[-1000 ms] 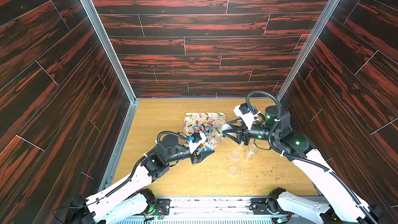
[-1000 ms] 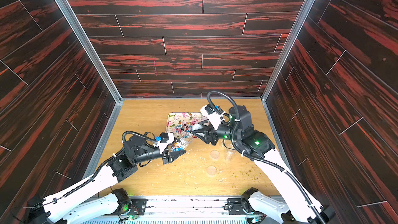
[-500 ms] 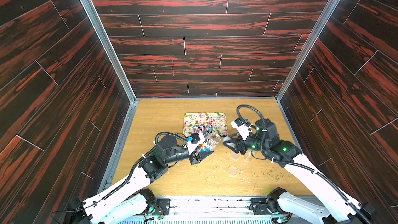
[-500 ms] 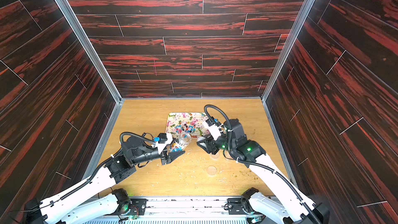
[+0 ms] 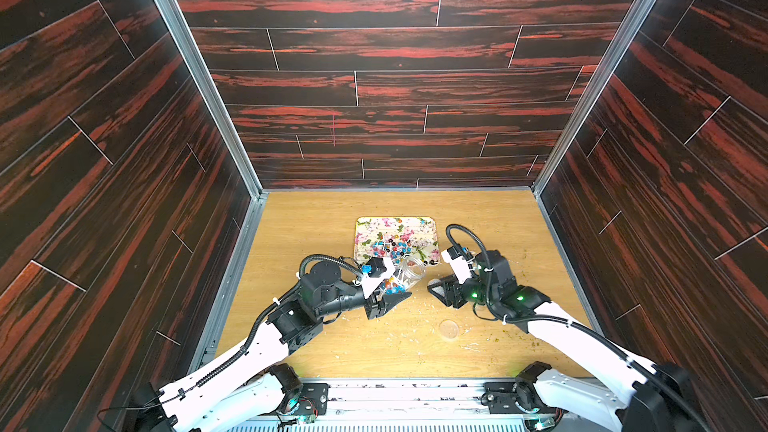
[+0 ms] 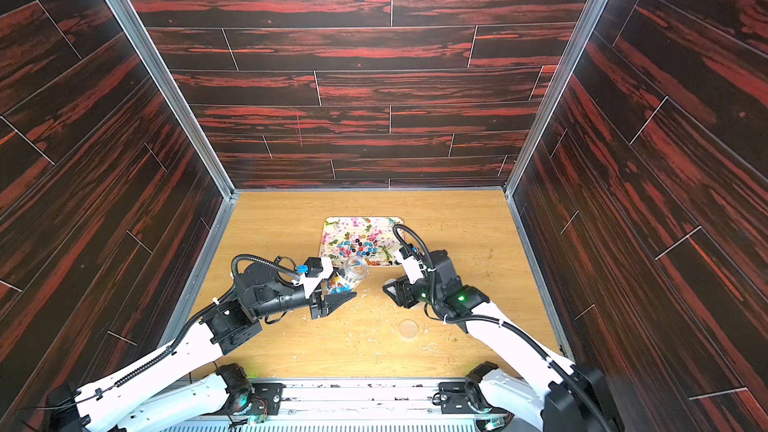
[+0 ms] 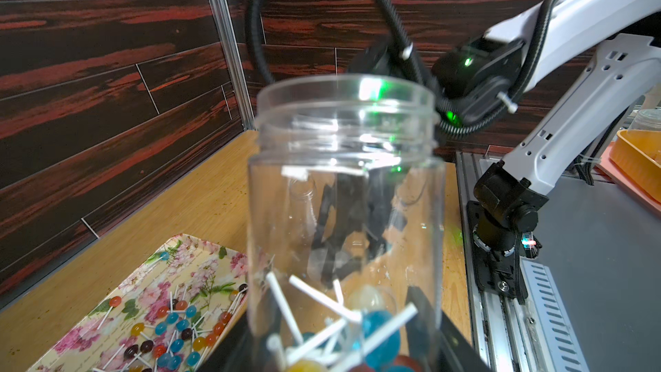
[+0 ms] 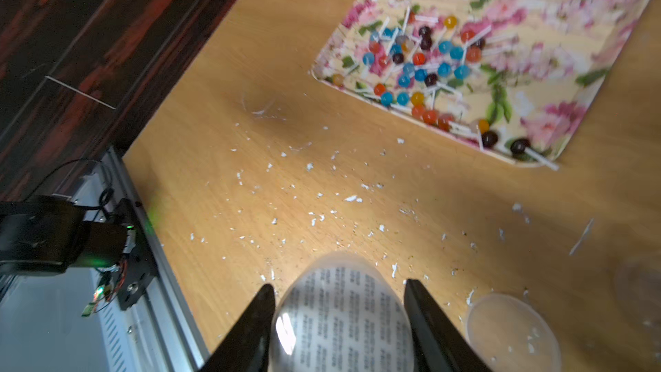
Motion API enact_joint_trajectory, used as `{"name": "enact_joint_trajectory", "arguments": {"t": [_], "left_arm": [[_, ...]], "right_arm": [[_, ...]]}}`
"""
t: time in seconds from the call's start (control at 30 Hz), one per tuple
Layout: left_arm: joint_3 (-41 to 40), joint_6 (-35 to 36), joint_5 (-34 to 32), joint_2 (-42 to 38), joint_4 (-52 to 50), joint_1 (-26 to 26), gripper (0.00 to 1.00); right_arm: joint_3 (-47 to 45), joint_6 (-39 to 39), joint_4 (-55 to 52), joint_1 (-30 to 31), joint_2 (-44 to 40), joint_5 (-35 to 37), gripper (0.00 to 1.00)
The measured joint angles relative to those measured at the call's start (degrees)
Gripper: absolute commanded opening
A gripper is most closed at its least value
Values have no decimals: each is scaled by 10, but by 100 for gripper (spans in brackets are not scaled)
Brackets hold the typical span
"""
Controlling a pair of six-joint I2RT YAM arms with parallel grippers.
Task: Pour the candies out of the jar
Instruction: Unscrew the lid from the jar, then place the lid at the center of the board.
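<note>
Wood, pale and yellow, makes the table [image 5: 316,218]; close to the robot a clear round disc [image 5: 449,329] lies flat on it, with white crumbs [image 5: 415,314] all about; a bit further on, the left claw [image 5: 397,288] is squeezed tight on the jar [image 5: 409,274]; the jar is tipped, with its open mouth toward the tray; a few candies [image 7: 379,331] sit at its bottom, by the claw; near it but not touching, the right claw [image 8: 339,288] is low over the table, its two fingers pressed on both sides of a clear round thing [image 8: 343,320] with tiny print on it; further back lies the flowery tray [image 5: 419,224]; lots of candies [image 5: 392,245] lie on its near half, blue, orange, red and dark, with thin white sticks; behind it all stands the dark red wall [image 5: 374,89].
</note>
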Motion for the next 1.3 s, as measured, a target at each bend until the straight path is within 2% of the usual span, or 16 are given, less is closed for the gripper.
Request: {"name": "enact_joint_trajectory", "arguments": {"t": [0.6,1.0,1.3], "left_arm": [[0,2,0,-3,-22,0,54],[0,2,-1,-9,-23,0,54],[0,2,-1,-9,-23,0,54]], "right_arm": [[-36,37,147,66,172,119,56],[-51,50,176,81,214,177,59],[-53,52,193,88,226,201,64]]}}
